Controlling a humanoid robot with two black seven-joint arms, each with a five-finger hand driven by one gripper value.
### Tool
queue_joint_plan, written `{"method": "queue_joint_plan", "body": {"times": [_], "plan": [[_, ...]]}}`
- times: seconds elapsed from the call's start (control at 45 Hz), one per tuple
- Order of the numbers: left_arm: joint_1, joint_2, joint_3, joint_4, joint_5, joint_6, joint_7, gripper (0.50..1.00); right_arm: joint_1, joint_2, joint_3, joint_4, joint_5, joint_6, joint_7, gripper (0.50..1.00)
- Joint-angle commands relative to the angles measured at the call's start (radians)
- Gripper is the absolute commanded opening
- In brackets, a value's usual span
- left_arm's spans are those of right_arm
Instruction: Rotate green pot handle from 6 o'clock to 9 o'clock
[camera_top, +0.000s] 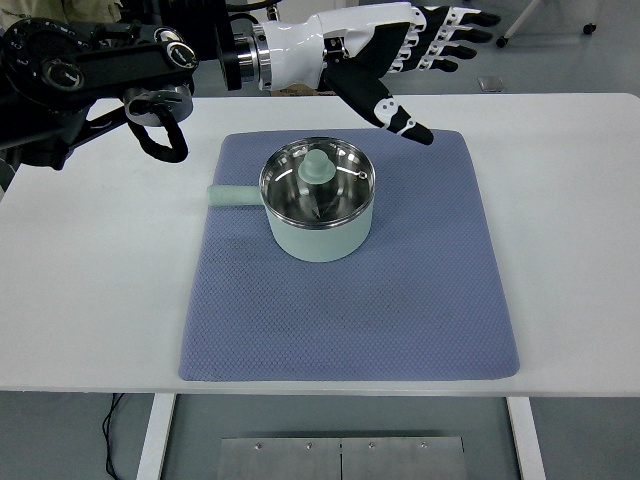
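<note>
Green pot (320, 205) on mat (400, 300), handle (232, 196) pointing left, left hand (415, 45) spread above

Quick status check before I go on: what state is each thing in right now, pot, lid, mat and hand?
Pot: upright on the mat, handle pointing to the picture's left, at 9 o'clock.
Lid: seated on the pot, closed.
Mat: flat on the table.
Left hand: raised beyond the pot, fingers spread, holding nothing, clear of the pot.
Right arm: not in view.

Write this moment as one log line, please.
pot on mat | handle points left | left hand open, above
</note>
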Motion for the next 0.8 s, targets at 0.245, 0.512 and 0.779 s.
{"method": "queue_joint_plan", "body": {"times": [0.245, 0.512, 0.779], "plan": [[0.068, -0.006, 0.0, 0.097, -0.303, 0.114, 0.018, 1.0, 0.0, 0.0, 0.0, 0.0, 0.0, -0.001, 0.0, 1.0], [0.131, -0.014, 0.0, 0.199, -0.444, 0.176, 0.018, 1.0, 0.0, 0.0, 0.0, 0.0, 0.0, 0.0, 0.0, 1.0], [0.225, -0.017, -0.012, 0.277, -0.541, 0.268, 0.018, 1.0, 0.0, 0.0, 0.0, 0.0, 0.0, 0.0, 0.0, 1.0]]}}
